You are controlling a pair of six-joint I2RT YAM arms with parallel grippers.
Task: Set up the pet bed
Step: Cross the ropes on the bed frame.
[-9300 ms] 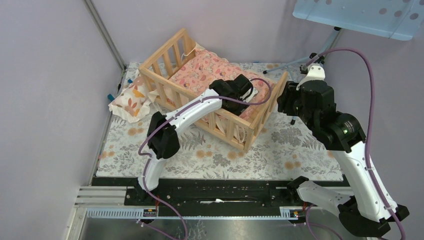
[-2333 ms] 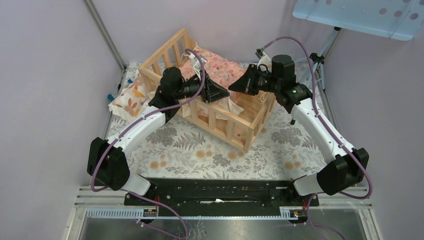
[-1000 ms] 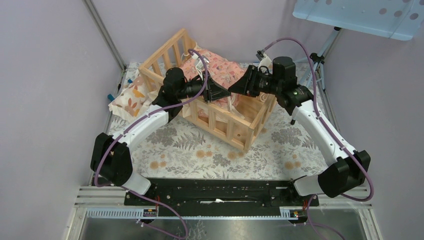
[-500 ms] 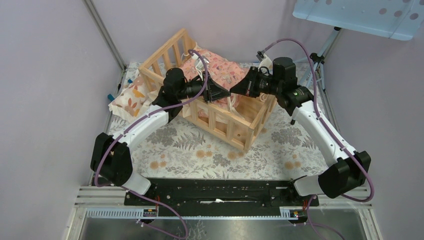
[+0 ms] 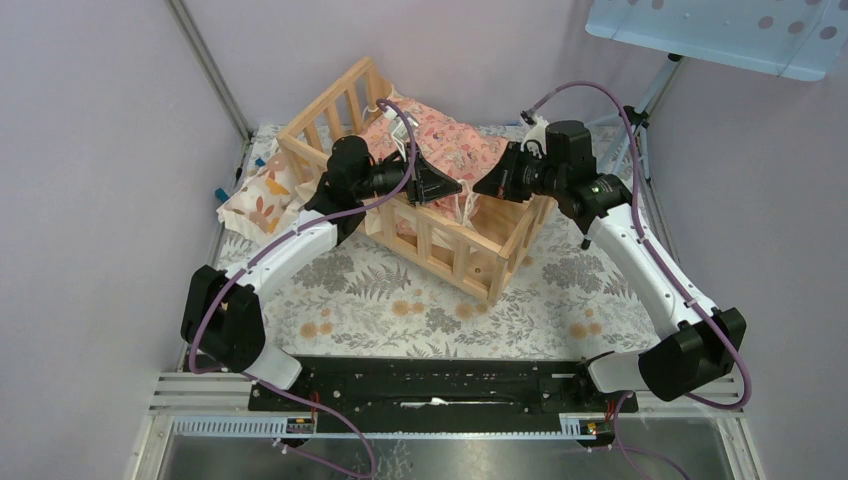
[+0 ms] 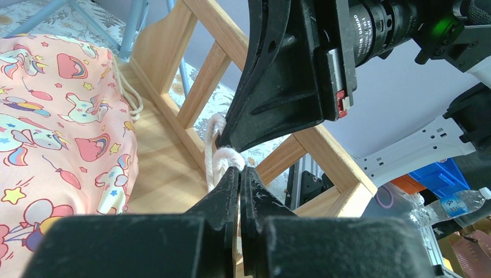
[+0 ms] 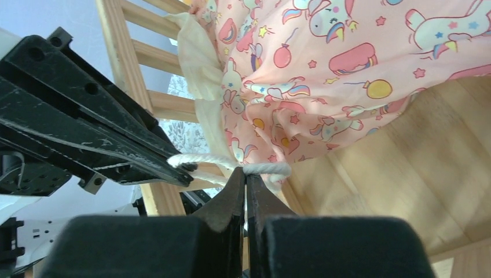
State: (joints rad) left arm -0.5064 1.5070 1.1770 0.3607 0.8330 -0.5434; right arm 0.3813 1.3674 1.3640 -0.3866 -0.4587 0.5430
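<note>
The pet bed point(image 5: 470, 255) is a light wooden crib frame on the floral mat. A pink patterned cushion point(image 5: 445, 140) lies in its far part, and bare planks point(image 7: 405, 150) show near the right rail. Over the middle of the bed my left gripper point(image 5: 457, 190) and right gripper point(image 5: 478, 188) meet tip to tip. Each is shut on the cushion's white cord point(image 5: 463, 207). In the left wrist view the cord point(image 6: 215, 159) bulges out just above my left gripper point(image 6: 240, 168). In the right wrist view a loop of cord point(image 7: 267, 168) lies across the tips of my right gripper point(image 7: 246, 172).
A small cream pillow with orange leaves point(image 5: 258, 195) lies on the floral mat point(image 5: 400, 310) left of the bed. A pale blue perforated shelf point(image 5: 720, 30) on a metal stand hangs over the back right corner. Lilac walls close in on three sides.
My right gripper has shut on the cord and drawn back a little to the right. The left gripper keeps its hold in the same place.
</note>
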